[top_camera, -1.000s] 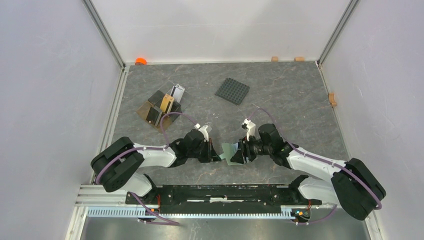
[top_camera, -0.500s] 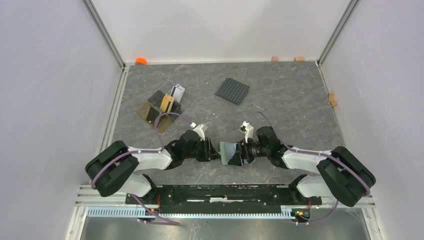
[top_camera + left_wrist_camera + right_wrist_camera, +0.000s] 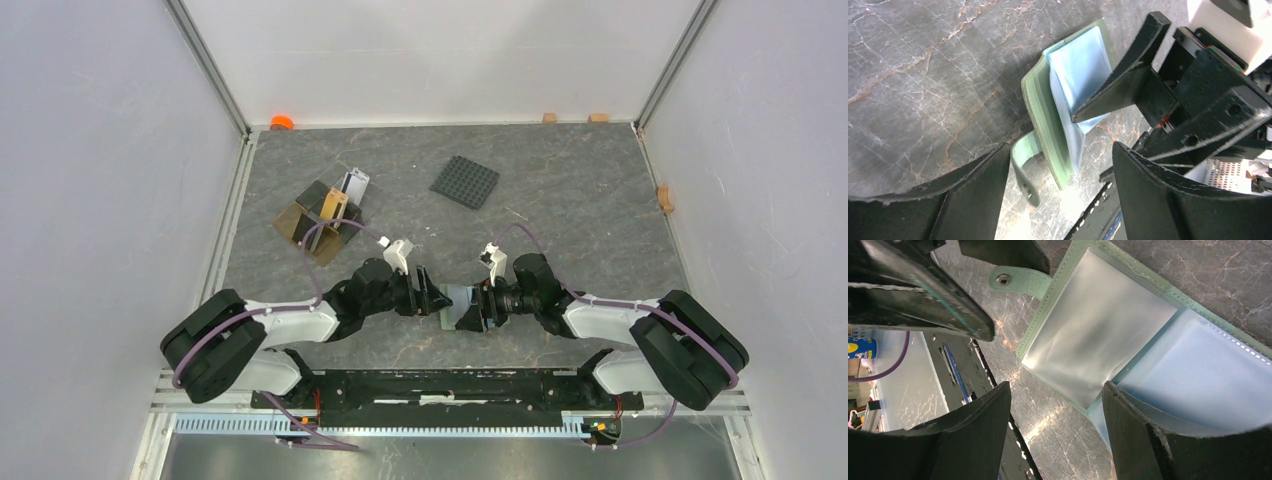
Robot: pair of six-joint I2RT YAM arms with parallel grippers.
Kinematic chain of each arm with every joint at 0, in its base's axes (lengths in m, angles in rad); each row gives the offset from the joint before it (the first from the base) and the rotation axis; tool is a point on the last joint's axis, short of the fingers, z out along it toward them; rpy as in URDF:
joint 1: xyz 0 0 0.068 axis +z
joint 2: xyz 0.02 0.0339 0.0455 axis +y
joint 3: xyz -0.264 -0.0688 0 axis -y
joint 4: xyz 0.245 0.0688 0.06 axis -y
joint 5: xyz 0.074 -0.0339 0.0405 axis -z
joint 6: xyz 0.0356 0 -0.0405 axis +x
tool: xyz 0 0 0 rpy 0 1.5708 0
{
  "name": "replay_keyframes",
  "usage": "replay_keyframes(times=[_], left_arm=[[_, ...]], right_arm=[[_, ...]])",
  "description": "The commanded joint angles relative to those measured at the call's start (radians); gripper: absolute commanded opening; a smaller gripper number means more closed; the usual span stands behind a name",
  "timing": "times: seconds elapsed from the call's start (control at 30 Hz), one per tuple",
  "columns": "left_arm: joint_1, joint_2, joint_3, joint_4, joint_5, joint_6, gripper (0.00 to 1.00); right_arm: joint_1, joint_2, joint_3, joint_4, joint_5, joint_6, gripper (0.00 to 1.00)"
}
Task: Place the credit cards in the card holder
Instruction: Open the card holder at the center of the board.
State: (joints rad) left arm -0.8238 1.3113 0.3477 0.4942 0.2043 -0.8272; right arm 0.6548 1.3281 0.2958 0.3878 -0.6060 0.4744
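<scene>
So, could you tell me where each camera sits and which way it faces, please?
Top external: above and behind the arms, looking down on the table; both arms show whole, left claw and right claw either side of the card holder.
Left wrist: on the left arm, looking past its own fingers at the open card holder and the right claw.
Right wrist: on the right arm, looking between its own fingers at the holder's inside; left claw top left.
Shared: all three see the card holder.

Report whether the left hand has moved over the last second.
Yes. The left hand has shifted slightly toward the brown open tray, and its fingers have spread apart beside the pale green folding card holder.
</scene>
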Motion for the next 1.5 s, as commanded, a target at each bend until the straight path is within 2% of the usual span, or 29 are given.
replay_keyframes(times=[0.0,0.1,0.2,0.3,0.37,0.43,0.5,0.67,0.83,1.07,1.33,1.47], left_arm=[[0.005,0.073,0.073,-0.005,-0.038,0.082,0.82],[0.004,0.142,0.099,0.040,-0.003,0.076,0.81],[0.004,0.208,0.121,0.087,0.035,0.062,0.69],[0.003,0.256,0.124,0.135,0.055,0.040,0.50],[0.004,0.275,0.123,0.143,0.058,0.031,0.31],[0.003,0.282,0.121,0.140,0.054,0.028,0.14],[0.004,0.282,0.116,0.139,0.051,0.026,0.03],[0.003,0.278,0.111,0.136,0.050,0.020,0.02],[0.003,0.279,0.111,0.134,0.050,0.017,0.02],[0.003,0.275,0.105,0.134,0.049,0.013,0.02],[0.003,0.277,0.107,0.133,0.053,0.013,0.02],[0.003,0.284,0.111,0.134,0.058,0.013,0.02]], right_arm=[[0.006,0.011,-0.022,-0.011,0.014,-0.008,0.72],[0.006,0.008,-0.025,-0.009,0.012,-0.008,0.72],[0.006,0.009,-0.027,-0.007,0.012,-0.008,0.72],[0.007,0.000,-0.028,-0.007,0.004,-0.007,0.71],[0.007,-0.024,-0.016,-0.026,-0.020,-0.001,0.69],[0.006,-0.077,0.007,-0.085,-0.003,-0.001,0.69],[0.002,-0.148,0.049,-0.193,0.071,-0.027,0.71],[-0.072,-0.278,0.126,-0.422,0.195,-0.097,0.71],[-0.173,-0.318,0.106,-0.493,0.179,-0.136,0.69],[-0.177,-0.316,0.067,-0.438,0.108,-0.099,0.59],[-0.178,-0.299,0.030,-0.396,0.087,-0.077,0.55],[-0.177,-0.293,0.005,-0.300,0.039,-0.037,0.53]])
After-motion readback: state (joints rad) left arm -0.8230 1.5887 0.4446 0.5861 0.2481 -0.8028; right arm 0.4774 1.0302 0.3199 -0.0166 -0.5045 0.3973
